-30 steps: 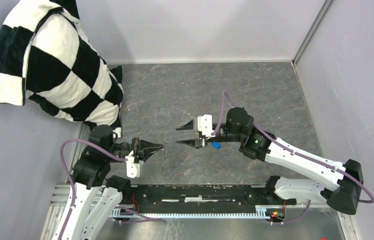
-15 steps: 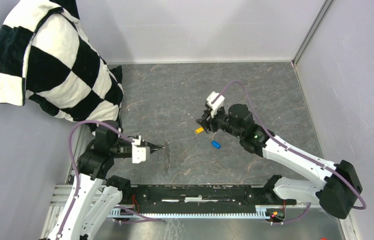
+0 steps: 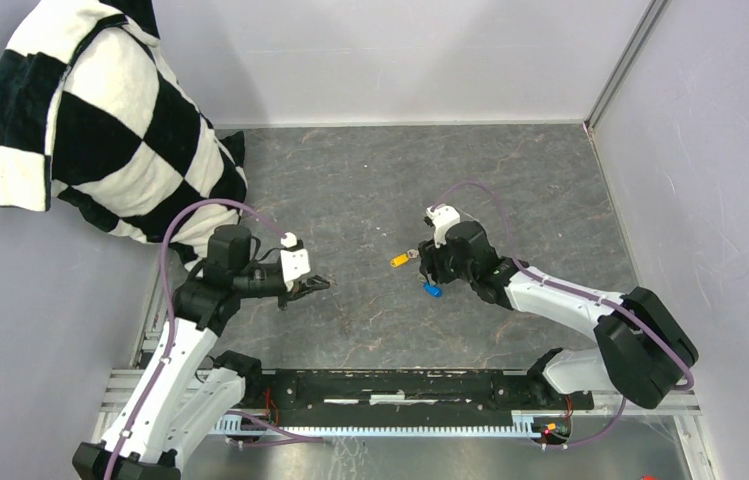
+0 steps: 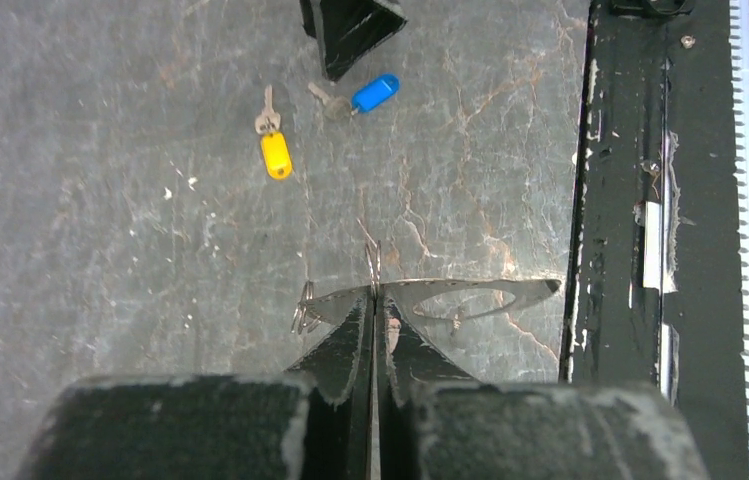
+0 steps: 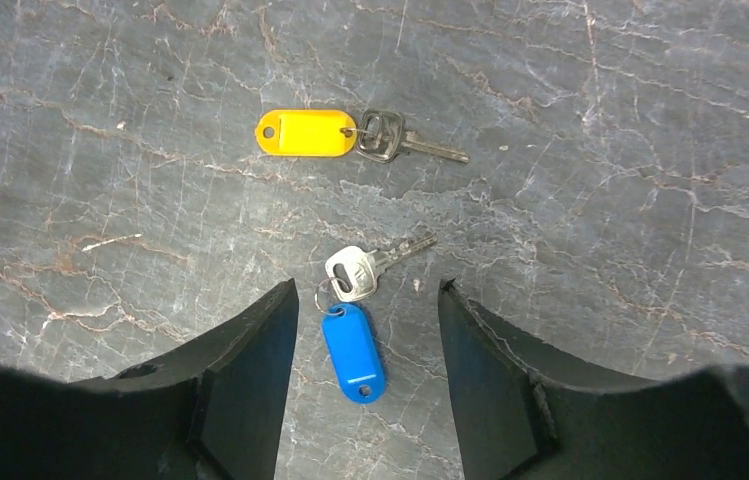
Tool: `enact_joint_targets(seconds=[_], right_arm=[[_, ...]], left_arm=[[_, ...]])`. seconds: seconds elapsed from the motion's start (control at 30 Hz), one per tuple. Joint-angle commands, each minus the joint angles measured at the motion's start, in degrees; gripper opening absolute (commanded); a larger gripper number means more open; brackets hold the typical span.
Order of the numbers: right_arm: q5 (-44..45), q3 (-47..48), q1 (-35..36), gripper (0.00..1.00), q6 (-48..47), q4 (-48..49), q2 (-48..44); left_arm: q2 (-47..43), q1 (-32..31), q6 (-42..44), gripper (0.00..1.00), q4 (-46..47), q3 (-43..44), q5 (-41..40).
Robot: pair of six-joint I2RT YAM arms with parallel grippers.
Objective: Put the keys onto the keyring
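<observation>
The yellow-tagged key (image 5: 307,132) and the blue-tagged key (image 5: 353,352) lie flat on the grey table, close together. They also show in the top view, yellow (image 3: 400,260) and blue (image 3: 432,291), and in the left wrist view, yellow (image 4: 275,155) and blue (image 4: 375,94). My right gripper (image 5: 368,290) is open and points down, its fingers either side of the blue key and not touching it (image 3: 428,270). My left gripper (image 4: 373,295) is shut on the keyring (image 4: 372,255), a flat piece with small wire rings, above the table, left of the keys (image 3: 315,284).
A black-and-white checkered cloth (image 3: 100,130) hangs at the back left. A black rail (image 3: 400,385) runs along the near edge and shows in the left wrist view (image 4: 650,200). Grey walls close the back and right sides.
My right gripper has turned down and lowered over the blue key. My left gripper has turned and lowered a little, still holding the keyring.
</observation>
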Motion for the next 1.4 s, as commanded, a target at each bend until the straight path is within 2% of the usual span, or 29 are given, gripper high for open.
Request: enact_joint_targets(seconds=[0.0, 0.2, 0.43, 0.63, 0.83, 1.37], right_arm=[[-2.87, -1.22, -0.36, 0.60, -0.77, 6.12, 0.37], [-5.89, 2.61, -0.27, 0.55, -4.44, 11.99, 5.72], [-4.96, 7.82, -0.31, 0.51, -7.33, 13.43, 13.34], [-3.32, 10.80, -0.22, 0.49, -1.70, 9.89, 16.26], [-0.17, 12.42, 0.67, 0.53, 3.29, 6.63, 17.78], [8.79, 16.35, 3.37, 0.42, 7.82, 3.53, 23.31]], left_arm=[[1.38, -0.25, -3.06, 0.02, 0.46, 2.43, -1.62], [1.36, -0.25, -3.75, 0.02, 0.47, 2.29, -2.15], [2.44, -0.25, -5.66, 0.02, 0.47, 3.13, -2.74], [2.53, -0.24, -5.44, 0.02, 0.51, 3.13, -2.65], [2.62, -0.24, -5.05, 0.02, 0.58, 3.22, -2.65], [1.18, -0.25, -4.46, 0.02, -0.10, 3.75, -2.92]])
